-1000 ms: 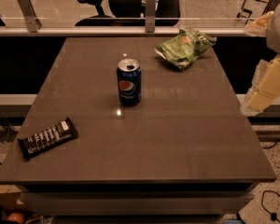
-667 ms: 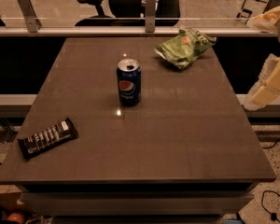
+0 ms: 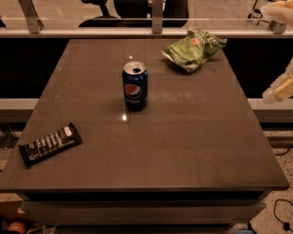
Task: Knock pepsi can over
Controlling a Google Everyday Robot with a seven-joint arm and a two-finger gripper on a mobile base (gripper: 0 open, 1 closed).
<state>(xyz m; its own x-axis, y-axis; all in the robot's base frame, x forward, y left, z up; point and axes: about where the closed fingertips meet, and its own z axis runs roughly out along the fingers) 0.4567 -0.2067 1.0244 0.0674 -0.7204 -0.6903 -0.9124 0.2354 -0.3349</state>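
A broad, dark brown table [image 3: 195, 150] fills most of the view, its top flat and faintly glossy, with a small spot of light reflected just in front of the can. Behind its far edge runs a pale rail [image 3: 88, 32] with upright metal posts, and beyond that stands a black office chair [image 3: 132, 1]. At the right border, off the table's side and above floor level, one finger of the robot's cream-coloured gripper [image 3: 285, 11] reaches in from the upper corner, and below it hangs the other finger, a pale angled piece pointing down and to the left. The gripper is cut off by the picture's edge and stands fully open; it touches nothing on the table and has hold of nothing that can be seen. A crumpled green chip bag [image 3: 193, 50] lies near the table's far right corner. A flat black candy bar [image 3: 50, 144] with white lettering lies at an angle near the front left edge. The pepsi can [image 3: 135, 86] stands upright a little behind and left of the table's centre, its logo facing the camera, near the bag and well apart from both the candy bar and the gripper.
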